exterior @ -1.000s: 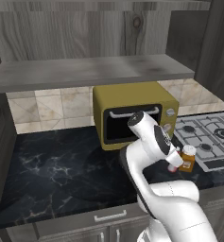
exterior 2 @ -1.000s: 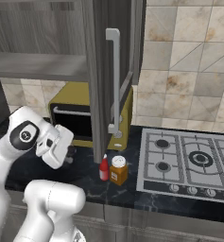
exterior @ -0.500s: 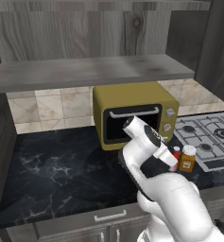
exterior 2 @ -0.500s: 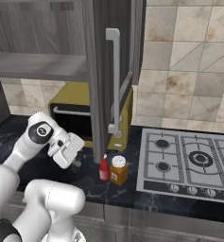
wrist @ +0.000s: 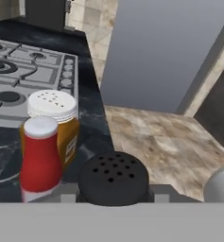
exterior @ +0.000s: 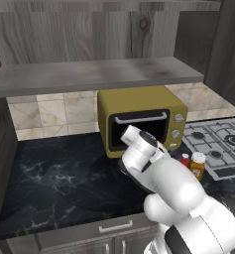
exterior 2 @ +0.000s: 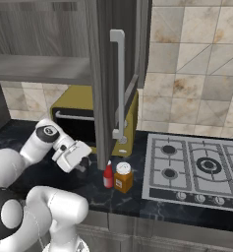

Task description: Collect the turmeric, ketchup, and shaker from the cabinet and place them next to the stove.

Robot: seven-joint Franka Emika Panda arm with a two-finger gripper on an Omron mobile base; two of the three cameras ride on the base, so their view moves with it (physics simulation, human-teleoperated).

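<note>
1. One shaker (wrist: 114,178), black with a ring of small holes in its top, sits at 6 o'clock in the hand view, right at the gripper (exterior 2: 83,165); the jaws are closed on the shaker, low over the dark marble table (exterior: 54,173).
2. In the right base view the gripper hangs at about 9 o'clock from the two bottles, near them but apart.
3. One ketchup bottle (exterior 2: 108,175), slim and red, stands upright on the table; in the hand view it (wrist: 40,153) is at 9 o'clock from the shaker.
4. One turmeric jar (exterior 2: 123,176), orange with a white lid, stands upright just beside the ketchup, at its 3 o'clock in the right base view; in the hand view its dotted white lid (wrist: 53,105) rises right behind the ketchup.
5. In the left base view the ketchup (exterior: 185,159) and turmeric (exterior: 197,165) show side by side at 3 o'clock from the arm, close to the stove's near corner.
6. One stove (exterior 2: 196,167), silver-grey with black burners, lies flat in the table at 3 o'clock from the jar in the right base view; four burners can be counted there, and a row of knobs along its front edge.
7. One microwave (exterior: 141,119), olive-yellow with a dark window and two round knobs, stands against the tiled wall (exterior: 49,114) at 12 o'clock from the arm in the left base view.
8. One cabinet (exterior: 94,74) hangs above, its wide grey shelf bare; its door (exterior 2: 115,74) stands open, with one long white handle (exterior 2: 119,86) upright on it.
</note>
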